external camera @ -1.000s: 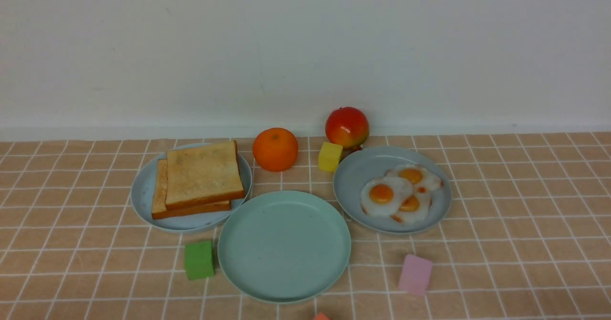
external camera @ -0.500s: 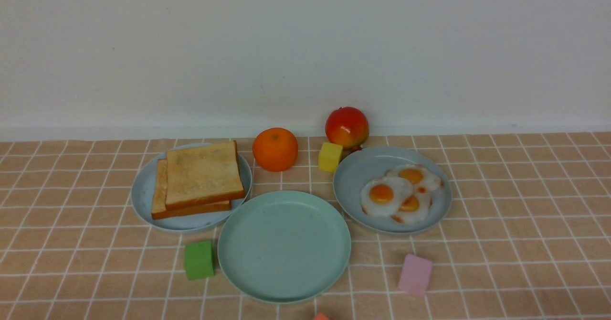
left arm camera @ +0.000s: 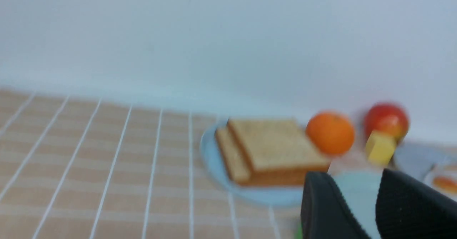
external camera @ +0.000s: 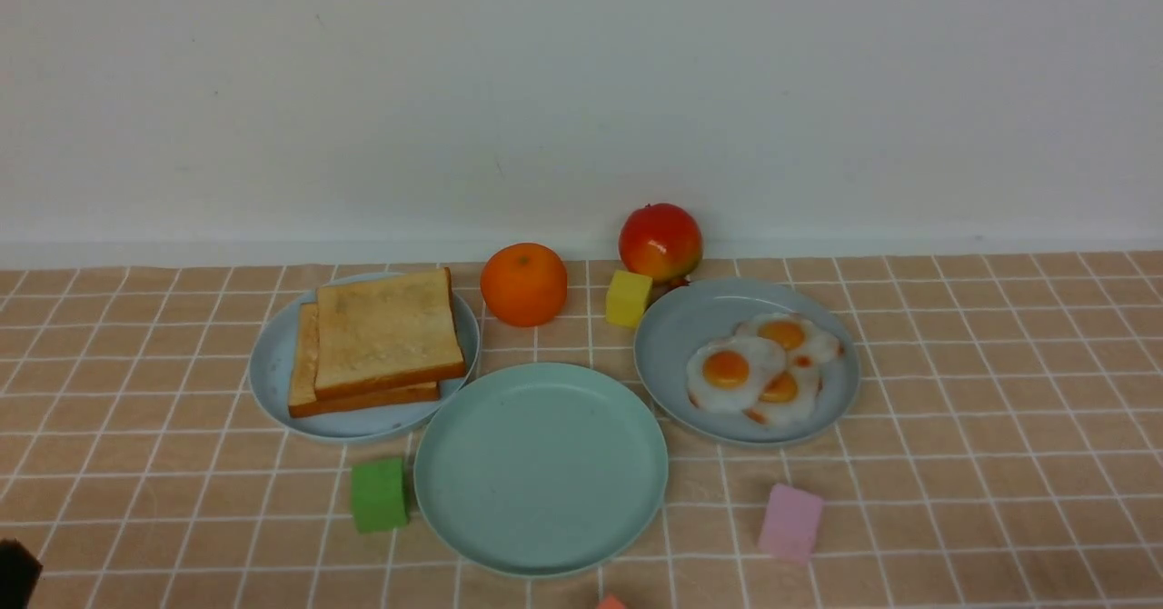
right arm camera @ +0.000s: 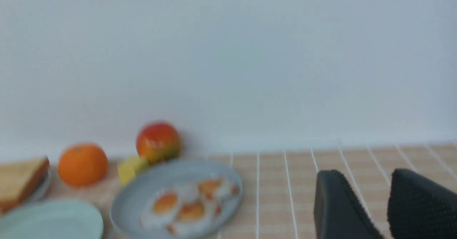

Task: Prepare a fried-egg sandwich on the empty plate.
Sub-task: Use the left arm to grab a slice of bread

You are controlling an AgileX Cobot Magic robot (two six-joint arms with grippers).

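Front view: mint plate (external camera: pixel 541 469) bare, front centre. Toast (external camera: pixel 386 336), two slices stacked, on blue plate (external camera: pixel 271 368) behind-left. Big egg (external camera: pixel 727 373) overlaps smaller eggs (external camera: pixel 787 332) on grey plate (external camera: pixel 690 323) behind-right. Left gripper (left arm camera: pixel 351 176), right gripper (right arm camera: pixel 366 174): fingers parted, nothing between, touching nothing.

Orange (external camera: pixel 523 284), apple (external camera: pixel 661 242) — yellow cube (external camera: pixel 628 298)

place: lab-style tabletop | cues: checked tablecloth (external camera: pixel 999 391), bare white wall (external camera: pixel 581 91)
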